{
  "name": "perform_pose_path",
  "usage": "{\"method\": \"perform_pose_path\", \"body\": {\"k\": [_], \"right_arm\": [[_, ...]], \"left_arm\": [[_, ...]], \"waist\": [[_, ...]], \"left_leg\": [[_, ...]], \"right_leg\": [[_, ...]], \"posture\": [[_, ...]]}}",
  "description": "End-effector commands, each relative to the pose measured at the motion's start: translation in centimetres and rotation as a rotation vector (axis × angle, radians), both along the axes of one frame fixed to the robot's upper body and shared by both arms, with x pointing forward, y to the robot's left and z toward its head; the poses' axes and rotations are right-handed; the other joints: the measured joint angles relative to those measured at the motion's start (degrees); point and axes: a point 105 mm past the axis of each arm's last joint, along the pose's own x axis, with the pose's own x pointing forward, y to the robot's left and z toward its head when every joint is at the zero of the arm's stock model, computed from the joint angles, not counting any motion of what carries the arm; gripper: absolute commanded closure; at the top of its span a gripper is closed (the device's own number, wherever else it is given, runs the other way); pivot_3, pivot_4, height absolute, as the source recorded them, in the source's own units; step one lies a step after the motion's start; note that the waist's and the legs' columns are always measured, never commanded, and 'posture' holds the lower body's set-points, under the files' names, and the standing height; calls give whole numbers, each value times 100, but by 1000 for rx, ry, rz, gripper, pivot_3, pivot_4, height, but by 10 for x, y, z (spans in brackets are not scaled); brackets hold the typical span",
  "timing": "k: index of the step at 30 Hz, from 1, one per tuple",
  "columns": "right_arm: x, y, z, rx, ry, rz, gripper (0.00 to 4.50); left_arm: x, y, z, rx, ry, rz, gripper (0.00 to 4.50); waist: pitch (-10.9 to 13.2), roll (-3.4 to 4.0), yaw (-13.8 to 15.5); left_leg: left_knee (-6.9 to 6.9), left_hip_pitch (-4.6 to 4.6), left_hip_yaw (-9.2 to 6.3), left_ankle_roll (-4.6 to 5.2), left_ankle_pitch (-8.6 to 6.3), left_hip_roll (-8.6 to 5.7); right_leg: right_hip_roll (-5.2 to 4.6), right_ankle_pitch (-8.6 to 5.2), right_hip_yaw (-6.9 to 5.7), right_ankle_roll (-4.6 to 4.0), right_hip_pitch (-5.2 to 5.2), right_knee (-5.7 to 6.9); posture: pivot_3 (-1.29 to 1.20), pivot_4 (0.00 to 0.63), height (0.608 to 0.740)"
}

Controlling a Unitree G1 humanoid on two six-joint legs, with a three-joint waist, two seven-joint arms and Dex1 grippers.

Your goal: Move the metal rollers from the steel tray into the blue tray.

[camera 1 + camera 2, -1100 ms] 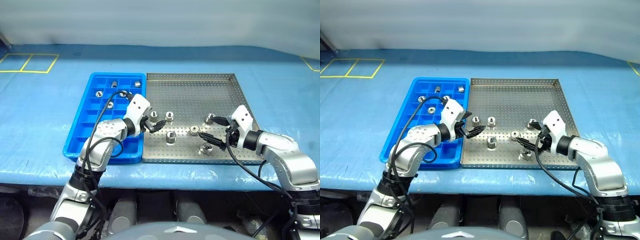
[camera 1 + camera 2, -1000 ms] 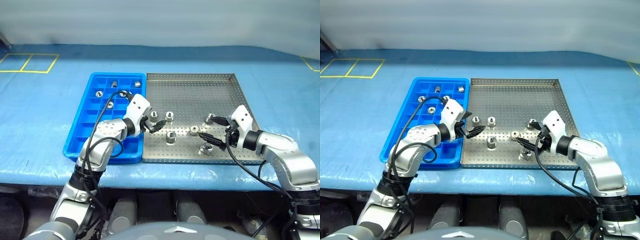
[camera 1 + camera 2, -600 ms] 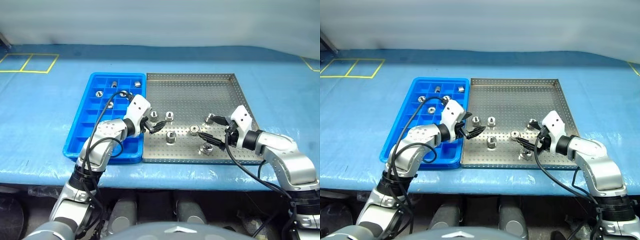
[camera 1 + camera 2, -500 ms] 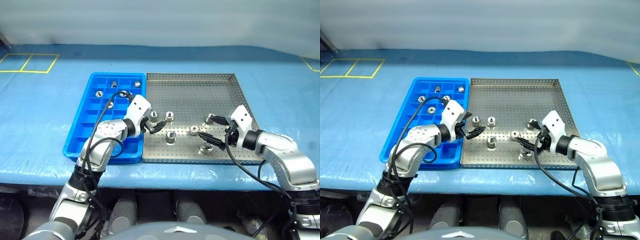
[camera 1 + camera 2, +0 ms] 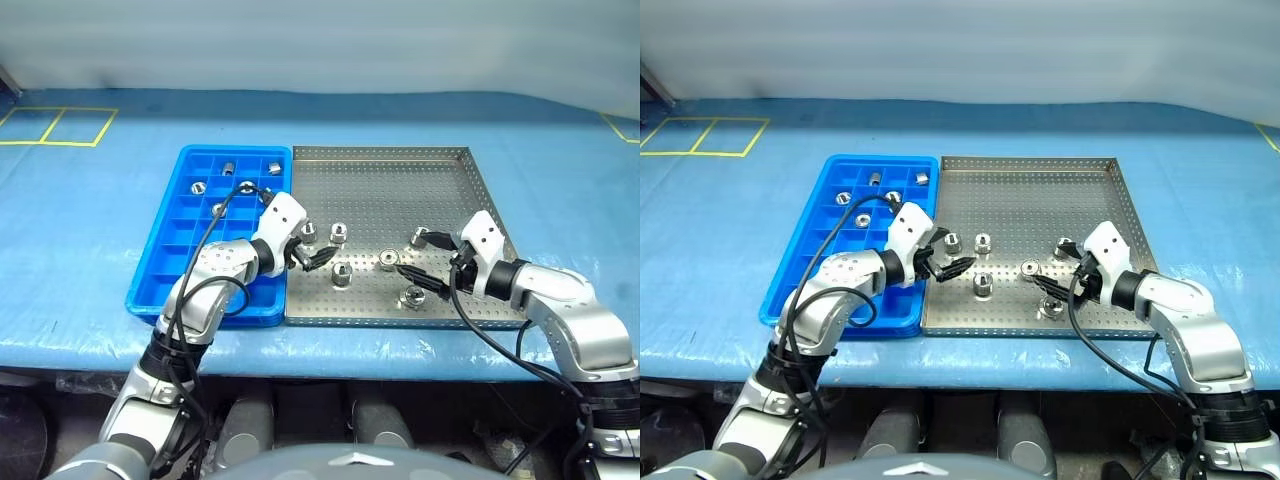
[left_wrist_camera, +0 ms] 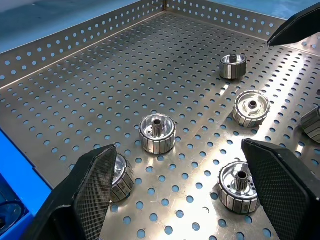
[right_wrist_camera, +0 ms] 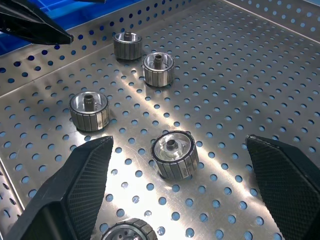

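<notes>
1. The steel tray point(image 5: 400, 170) sits in the middle of the frame on the bench point(image 5: 100, 220), which has a blue cover, and the blue tray point(image 5: 165, 255) lies just beside it on the left, their long edges almost touching
2. About 6 metal rollers point(image 5: 341, 275) are left on the perforated floor of the steel tray, all in its lower half; the upper half is bare
3. About 5 rollers are already in the blue tray, in compartments near its upper end point(image 5: 228, 168). In my judgement the task is around half done, and many compartments in the lower part are free
4. The left tool point(image 5: 314, 252) is released, its fingers spread wide and holding nothing. It hovers at the lower left part of the steel tray, and in the left wrist view 3 rollers lie between the 2 fingers
5. The right tool point(image 5: 418, 262) is also released and empty, over the lower right part of the steel tray, with 1 roller point(image 7: 172, 153) between its fingers in the right wrist view
6. The low rim of the steel tray and the wall of the blue tray stand between the rollers and the compartments, so a carried roller must probably be lifted over both
7. The centre and upper part of the steel tray give open room for moving; the 2 tools are apart from each other
</notes>
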Motion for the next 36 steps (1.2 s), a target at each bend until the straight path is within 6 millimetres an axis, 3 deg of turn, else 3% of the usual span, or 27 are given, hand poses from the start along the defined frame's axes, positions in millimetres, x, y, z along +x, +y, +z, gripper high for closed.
{"method": "perform_pose_path", "body": {"k": [1,10,21,28,32,34,36], "right_arm": [[1,1,7,2,-37,10,24],[-1,2,4,7,-36,5,24],[-5,2,4,11,-49,-9,24],[-3,1,5,9,-59,-18,0],[-1,2,4,5,-65,-22,0],[-1,3,5,5,-67,-23,0],[0,4,5,5,-68,-21,0]], "left_arm": [[-4,-10,12,0,-54,-49,131],[-6,-32,-18,160,20,-114,131],[-2,-34,-50,327,81,-130,131],[-2,-31,-54,342,100,-118,2328],[-1,-29,-55,343,103,-106,2328],[0,-28,-53,329,99,-97,2704],[1,-30,-46,291,89,-94,2777]], "waist": [[0,0,1],[0,0,-15],[-1,2,-55],[-1,2,-104],[-1,2,-103],[-1,2,-103],[-1,2,-104]], "left_leg": [[0,0,0,0,0,0],[1,2,0,0,0,0],[1,4,1,0,0,0],[1,8,0,1,0,1],[3,9,0,1,1,1],[3,9,0,1,1,1],[3,9,0,1,1,1]], "right_leg": [[0,0,0,0,0,0],[1,0,0,0,1,1],[1,0,2,0,2,3],[3,0,2,0,3,7],[3,0,2,0,4,8],[3,0,2,0,4,8],[3,0,2,0,4,8]], "posture": [[59,150,740],[41,150,740],[22,150,740],[25,150,740],[33,150,740],[35,150,740],[35,150,740]]}}
